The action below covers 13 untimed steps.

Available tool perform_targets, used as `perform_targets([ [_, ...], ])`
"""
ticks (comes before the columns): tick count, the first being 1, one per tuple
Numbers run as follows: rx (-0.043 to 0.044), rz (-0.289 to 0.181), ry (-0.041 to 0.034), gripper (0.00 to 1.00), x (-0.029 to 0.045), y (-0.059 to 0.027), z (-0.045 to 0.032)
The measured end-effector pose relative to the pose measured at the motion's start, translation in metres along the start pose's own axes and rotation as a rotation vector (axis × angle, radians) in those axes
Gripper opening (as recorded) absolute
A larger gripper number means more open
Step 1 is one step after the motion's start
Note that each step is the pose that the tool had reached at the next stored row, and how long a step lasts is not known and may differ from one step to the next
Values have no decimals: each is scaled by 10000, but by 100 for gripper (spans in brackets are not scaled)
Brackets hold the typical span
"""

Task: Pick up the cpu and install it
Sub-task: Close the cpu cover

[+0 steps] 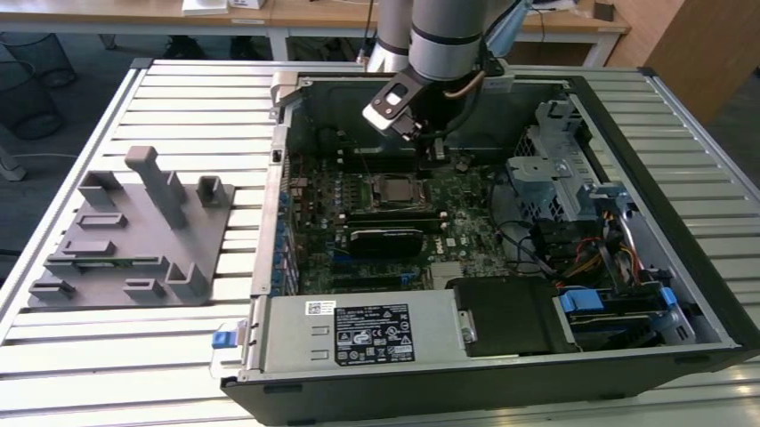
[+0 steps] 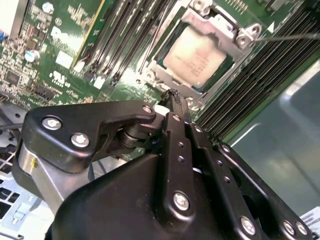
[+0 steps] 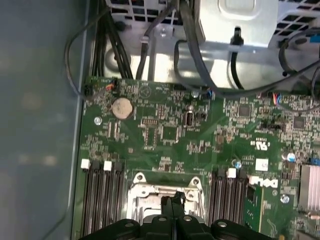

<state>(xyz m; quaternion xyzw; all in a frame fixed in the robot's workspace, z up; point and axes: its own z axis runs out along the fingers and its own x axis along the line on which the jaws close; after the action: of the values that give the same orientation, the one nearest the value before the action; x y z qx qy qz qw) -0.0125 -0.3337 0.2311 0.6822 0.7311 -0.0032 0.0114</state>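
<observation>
The cpu, a silvery-grey square with a pale rim, lies inside the metal-framed socket on the green motherboard. In the exterior view the cpu sits mid-board inside the open computer case. My gripper hangs just above the socket's right edge, apart from the chip. Its two black fingers are pressed together with nothing between them. In the first wrist view the gripper tips stand over the socket frame.
A grey plastic fixture tray with upright blocks rests on the slatted table at the exterior view's left. Memory slots flank the socket. Black cables, a drive cage and the power supply crowd the case.
</observation>
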Motion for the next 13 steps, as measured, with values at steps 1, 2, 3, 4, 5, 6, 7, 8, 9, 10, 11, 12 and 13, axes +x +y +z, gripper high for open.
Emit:
perform_targets([
  [1, 0, 0, 0, 11, 1, -17, 1],
  [2, 0, 0, 0, 11, 3, -39, 3],
  [3, -1, 0, 1, 11, 4, -60, 5],
  [4, 0, -1, 1, 11, 6, -82, 7],
  [5, 0, -1, 1, 11, 8, -105, 9],
  [6, 0, -1, 0, 11, 10, -133, 12],
  [7, -1, -1, 2, 11, 12, -160, 19],
  [8, -4, 0, 2, 11, 14, -183, 25],
  [9, -5, -1, 0, 11, 14, -190, 28],
  [10, -7, -3, -1, 11, 14, -190, 28],
  [11, -12, -3, -3, 11, 14, -193, 29],
  [12, -20, -2, -2, 11, 14, -200, 31],
  [13, -24, -2, 2, 11, 16, -221, 35],
])
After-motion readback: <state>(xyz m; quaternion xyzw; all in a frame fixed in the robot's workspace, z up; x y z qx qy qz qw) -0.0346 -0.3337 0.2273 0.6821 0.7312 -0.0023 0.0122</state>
